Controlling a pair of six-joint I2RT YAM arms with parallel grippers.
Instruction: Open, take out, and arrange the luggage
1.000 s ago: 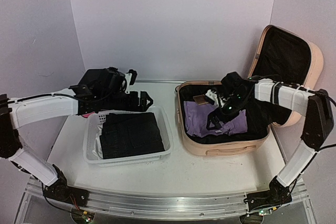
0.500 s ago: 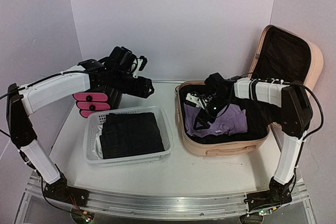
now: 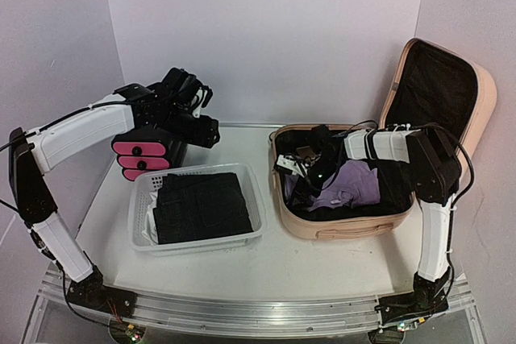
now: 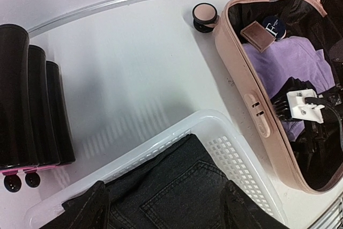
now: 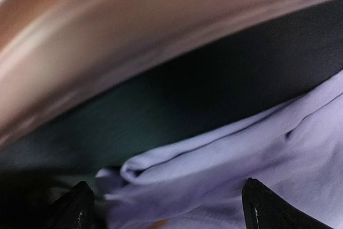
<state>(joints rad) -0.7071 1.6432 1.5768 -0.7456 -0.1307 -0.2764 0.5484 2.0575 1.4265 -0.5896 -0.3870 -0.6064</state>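
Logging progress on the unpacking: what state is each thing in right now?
luggage: open, lid propped up.
purple garment: crumpled, inside the luggage.
white basket: holds folded dark jeans.
drawer box: drawers appear shut.
left pincer: open, empty.
right pincer: open, low over the purple garment.

Robot lab cell: bare pale walls [image 3: 266, 30] enclose a white table [image 3: 322, 262]
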